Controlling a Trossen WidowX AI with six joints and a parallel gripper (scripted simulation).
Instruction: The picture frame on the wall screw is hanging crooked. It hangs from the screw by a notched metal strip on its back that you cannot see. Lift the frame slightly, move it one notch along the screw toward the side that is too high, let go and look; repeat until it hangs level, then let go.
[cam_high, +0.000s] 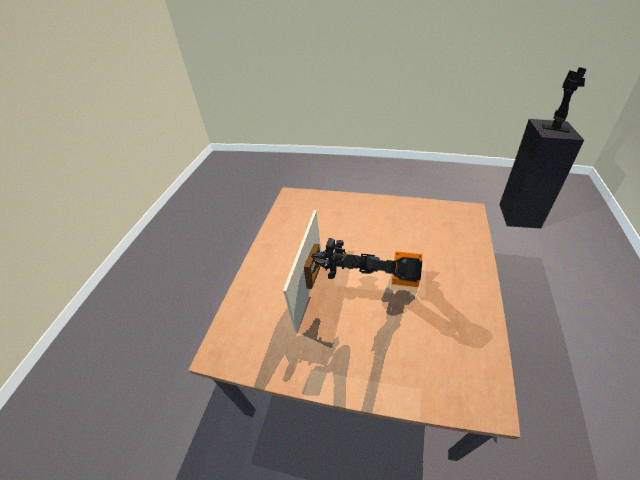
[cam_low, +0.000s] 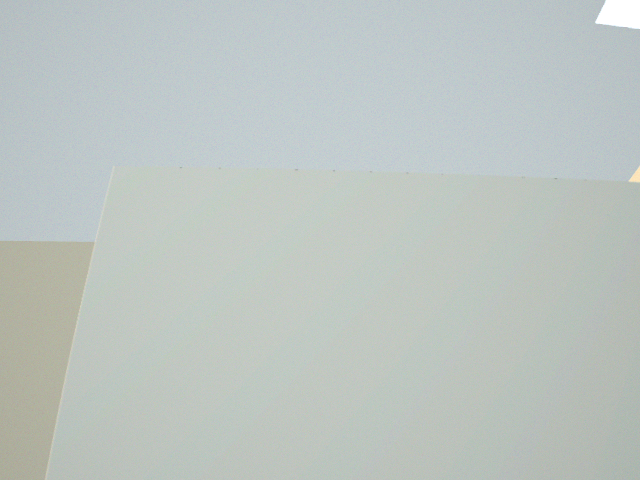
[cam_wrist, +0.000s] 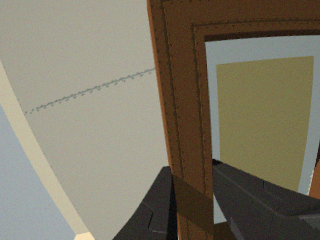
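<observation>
The brown picture frame (cam_high: 309, 277) (cam_wrist: 182, 90) is against the pale upright panel (cam_high: 300, 305) (cam_low: 320, 310) (cam_wrist: 85, 60), with a white mat and an olive picture inside. My gripper (cam_high: 316, 257) (cam_wrist: 192, 169) is shut on the frame's side bar, the left one in the wrist view. One finger is outside the bar and the other is inside the opening. The screw is hidden behind the frame, and the notched strip shows on the panel to the left of the frame in the wrist view. The exterior view shows only the panel's blank back. Whether the frame is level cannot be told from these views.
The panel stands on the wooden table (cam_high: 434, 232). My arm reaches to it from an orange base plate (cam_high: 407, 282). A black pedestal (cam_high: 540, 175) with another dark arm (cam_high: 566, 98) stands on the floor beyond the table.
</observation>
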